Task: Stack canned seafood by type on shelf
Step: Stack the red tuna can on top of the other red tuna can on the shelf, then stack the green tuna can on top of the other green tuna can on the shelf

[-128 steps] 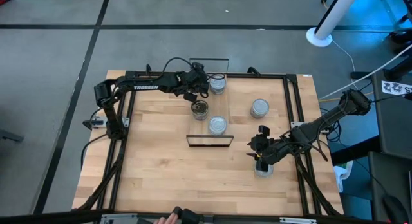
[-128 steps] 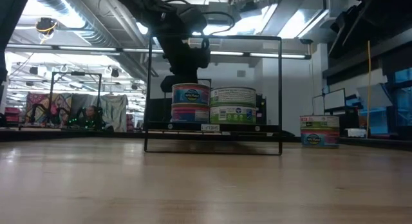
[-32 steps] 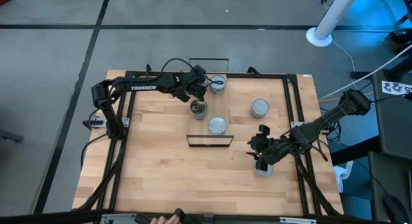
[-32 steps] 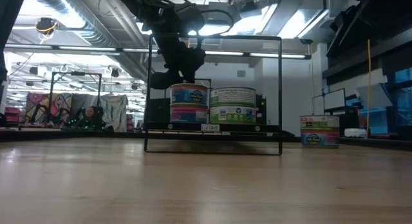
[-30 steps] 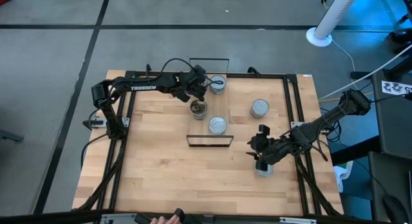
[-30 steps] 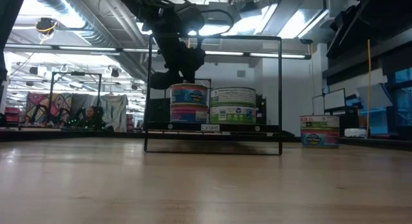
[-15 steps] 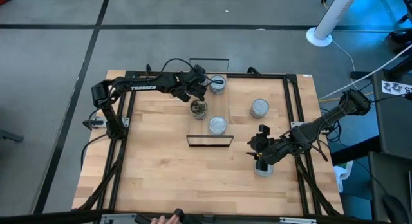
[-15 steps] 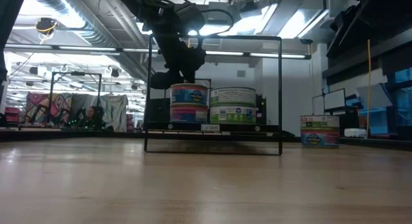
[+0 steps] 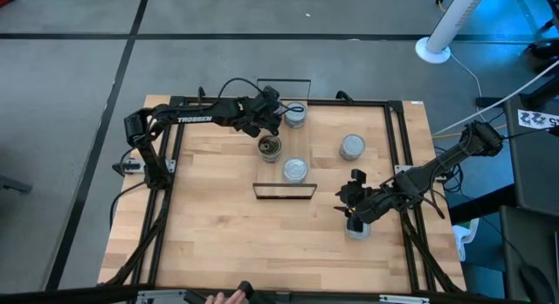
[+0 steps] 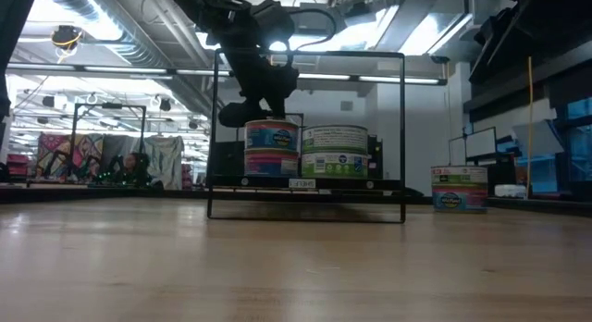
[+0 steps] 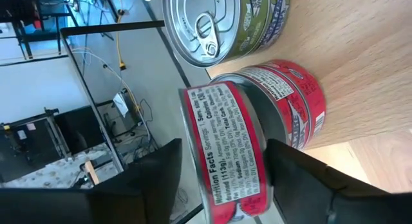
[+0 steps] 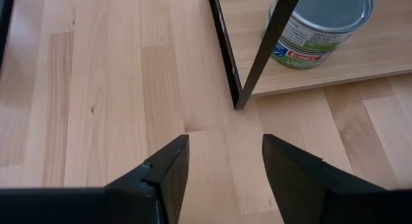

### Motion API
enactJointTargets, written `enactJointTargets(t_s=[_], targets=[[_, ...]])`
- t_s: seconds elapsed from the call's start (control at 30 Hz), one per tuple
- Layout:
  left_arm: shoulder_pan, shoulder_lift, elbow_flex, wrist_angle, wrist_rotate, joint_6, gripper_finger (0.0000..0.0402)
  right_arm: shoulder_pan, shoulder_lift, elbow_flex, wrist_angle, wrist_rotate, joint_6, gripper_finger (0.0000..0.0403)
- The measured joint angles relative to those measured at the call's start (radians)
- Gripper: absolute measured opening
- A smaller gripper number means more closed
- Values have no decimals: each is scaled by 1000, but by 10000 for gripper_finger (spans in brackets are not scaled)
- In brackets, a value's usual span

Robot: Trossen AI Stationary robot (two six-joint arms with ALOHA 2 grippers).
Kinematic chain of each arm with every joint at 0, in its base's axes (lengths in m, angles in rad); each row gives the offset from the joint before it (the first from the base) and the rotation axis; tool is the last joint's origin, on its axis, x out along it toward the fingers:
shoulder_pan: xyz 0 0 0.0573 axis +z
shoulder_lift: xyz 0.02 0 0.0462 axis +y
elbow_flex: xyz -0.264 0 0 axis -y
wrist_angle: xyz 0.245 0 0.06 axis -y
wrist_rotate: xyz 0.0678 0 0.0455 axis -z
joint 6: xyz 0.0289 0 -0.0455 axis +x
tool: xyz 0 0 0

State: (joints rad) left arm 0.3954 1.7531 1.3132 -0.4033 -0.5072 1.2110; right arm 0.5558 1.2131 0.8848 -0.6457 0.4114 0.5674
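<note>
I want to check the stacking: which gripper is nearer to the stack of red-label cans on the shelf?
The left. The left gripper straddles the top of the red-label cans, fingers on either side. The right gripper hovers over the table beyond the shelf, well apart from them.

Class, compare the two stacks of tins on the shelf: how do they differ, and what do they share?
The red-labelled stack shows blue and pink-red bands; the green-labelled stack is green and white. The left pincer hovers over the red one; nothing is over the green. Both stand upright, two tins high, side by side.
</note>
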Motion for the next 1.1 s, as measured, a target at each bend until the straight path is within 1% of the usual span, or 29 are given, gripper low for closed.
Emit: enactJointTargets(t_s=[0.13, 0.3, 0.47, 0.8, 0.93, 1.03, 1.1], targets=[[0, 0, 0, -5, 0, 0, 241, 0, 0, 0, 0, 0, 0, 195], [0, 0, 0, -5, 10, 5, 244, 0, 0, 0, 0, 0, 0, 195], [0, 0, 0, -4, 75, 119, 238, 0, 0, 0, 0, 0, 0, 195], [21, 0, 0, -4, 78, 292, 237, 0, 0, 0, 0, 0, 0, 195], [7, 0, 0, -4, 79, 274, 237, 0, 0, 0, 0, 0, 0, 195], [-9, 0, 0, -4, 78, 223, 237, 0, 0, 0, 0, 0, 0, 195], [-19, 0, 0, -4, 60, 177, 237, 0, 0, 0, 0, -1, 0, 195]])
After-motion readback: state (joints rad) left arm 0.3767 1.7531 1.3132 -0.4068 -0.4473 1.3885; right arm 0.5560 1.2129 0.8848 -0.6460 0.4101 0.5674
